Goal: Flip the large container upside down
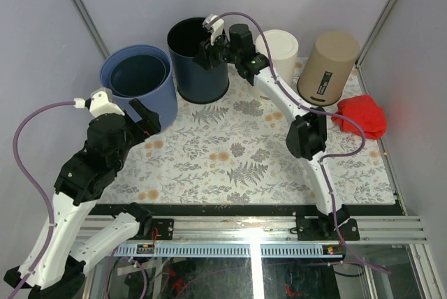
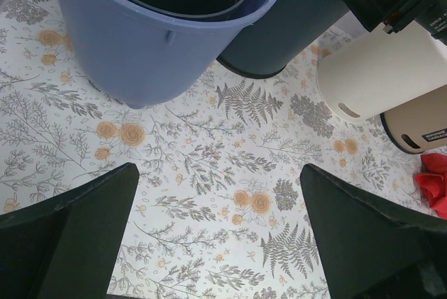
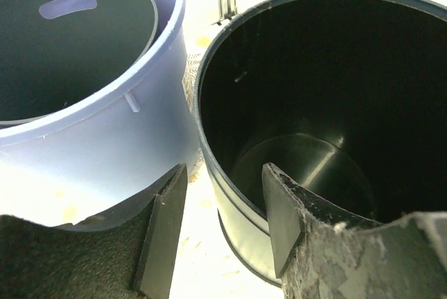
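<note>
Navy plastic, mouth up: the large container (image 1: 202, 84) stands upright at the back of the floral table cloth (image 1: 230, 163), just right of a light-blue bucket (image 1: 159, 102) and touching or nearly touching it. The right gripper (image 1: 209, 49) hangs over its near-right rim with the fingers spread partway, one finger (image 3: 162, 229) outside and the other (image 3: 283, 215) inside the mouth. The wall runs between them with space on both sides (nothing pinched, as far as the wrist view shows). The bottom inside is bare and glossy.

The bucket holds a second dark container (image 1: 140, 74) nested inside it, a handle slot visible in its wall. To the right of the navy one stand a cream container (image 1: 281, 53) and a tan container (image 1: 328, 65), both closed end up, with a red cloth (image 1: 363, 117) bunched beside the tan one.

The left gripper (image 1: 147, 119) hovers in front of the bucket, jaws wide apart and holding nothing.
</note>
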